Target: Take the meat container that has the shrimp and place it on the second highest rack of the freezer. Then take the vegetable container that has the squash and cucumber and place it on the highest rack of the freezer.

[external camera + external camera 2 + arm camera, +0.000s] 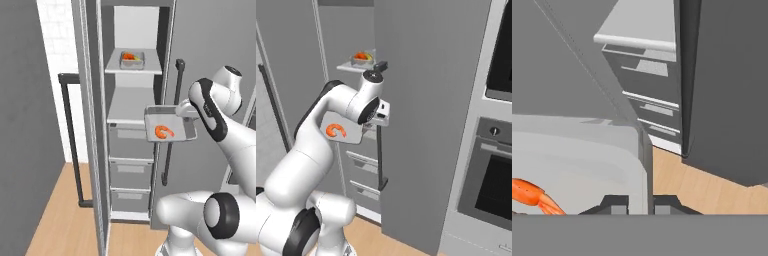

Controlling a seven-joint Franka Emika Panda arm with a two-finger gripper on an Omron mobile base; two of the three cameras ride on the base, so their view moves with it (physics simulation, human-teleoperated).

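Observation:
My gripper is shut on the right rim of the grey meat container, which holds one small curled orange shrimp. The tray hangs level in front of the open freezer, just right of the second highest rack and slightly below its edge. In the hand view the tray wall stands between my fingertips, with the shrimp at the lower left. The vegetable container with orange squash and yellow-green cucumber rests on the highest rack. The same tray shows left of centre in the right base view.
Grey drawers stack below the second rack. The open freezer door with its dark bar handle stands left; another dark handle runs just behind the held tray. A built-in oven is on the right. Wood floor lies below.

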